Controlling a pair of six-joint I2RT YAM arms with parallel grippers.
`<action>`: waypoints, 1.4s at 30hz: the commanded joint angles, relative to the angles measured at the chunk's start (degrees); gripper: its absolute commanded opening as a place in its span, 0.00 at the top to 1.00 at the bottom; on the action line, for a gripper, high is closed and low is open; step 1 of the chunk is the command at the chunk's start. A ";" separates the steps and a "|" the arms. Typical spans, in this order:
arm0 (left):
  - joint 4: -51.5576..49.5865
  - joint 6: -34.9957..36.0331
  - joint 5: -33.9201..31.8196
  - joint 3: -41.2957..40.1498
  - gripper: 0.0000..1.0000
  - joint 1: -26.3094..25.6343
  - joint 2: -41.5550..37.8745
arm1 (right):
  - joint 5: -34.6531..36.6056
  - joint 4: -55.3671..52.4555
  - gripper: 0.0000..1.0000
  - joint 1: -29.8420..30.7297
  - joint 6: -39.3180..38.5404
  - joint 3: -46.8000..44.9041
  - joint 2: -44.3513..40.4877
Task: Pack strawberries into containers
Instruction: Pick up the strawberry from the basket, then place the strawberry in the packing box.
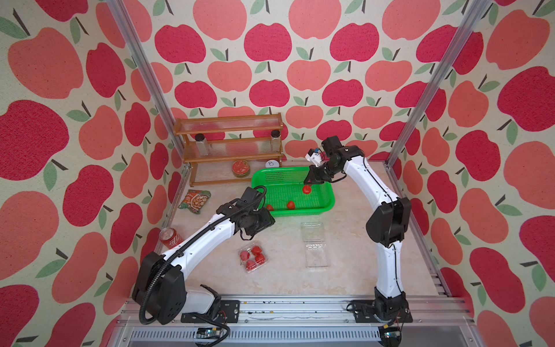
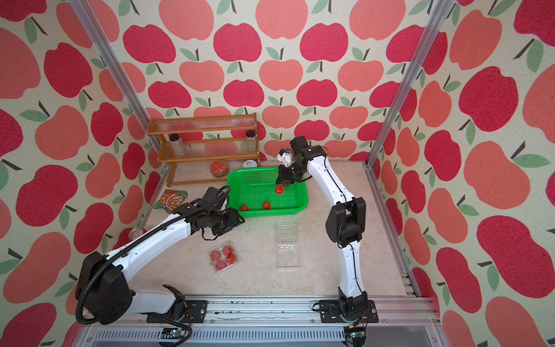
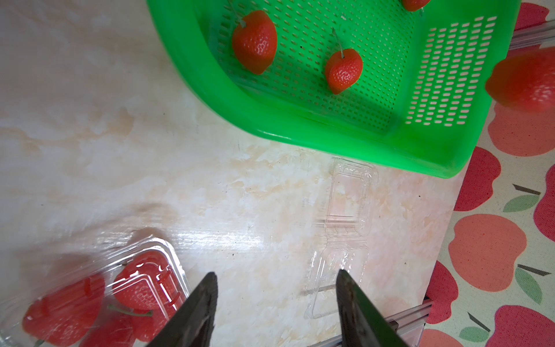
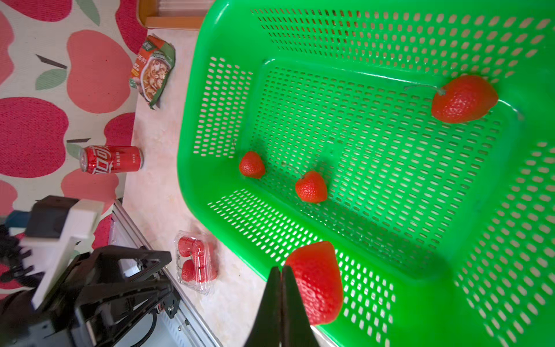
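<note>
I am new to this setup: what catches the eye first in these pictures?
The bright green basket at the back of the table stands out, with three loose strawberries in it. Above it, the shut right gripper holds a hanging strawberry, apparently by its stem. Nearer the front, a closed container is full of berries.

Bright light, one blurred strawberry (image 3: pixel 524 81)

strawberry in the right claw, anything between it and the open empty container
Only the near wall of the green basket: the strawberry hangs from the right claw over the basket floor. Beyond that wall, bare table runs up to the open container.
</note>
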 commanded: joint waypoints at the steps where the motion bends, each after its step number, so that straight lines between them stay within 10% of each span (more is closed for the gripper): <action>1: -0.46 0.84 -0.13 -0.11 0.39 0.14 -1.40 | -0.02 -0.07 1.00 0.01 1.04 -5.33 -6.85; 13: 1.07 1.65 -0.14 2.79 0.39 -1.29 0.51 | 4.36 7.42 1.00 7.75 7.77 -44.37 -35.30; 22: 2.76 1.05 -1.09 5.89 0.39 -3.73 2.71 | 6.04 18.57 1.00 13.79 14.06 -66.29 -40.45; 29: 3.19 -0.27 -1.35 6.47 0.39 -4.35 2.45 | 7.02 21.74 0.99 14.16 13.02 -68.79 -37.37; 34: 0.88 0.36 -1.53 9.79 0.38 -4.36 2.24 | 8.10 17.47 0.58 13.99 11.85 -64.33 -38.63; 42: -2.56 3.60 -0.84 19.58 0.37 -2.90 7.99 | 12.35 11.59 0.48 9.72 10.05 -49.06 -40.64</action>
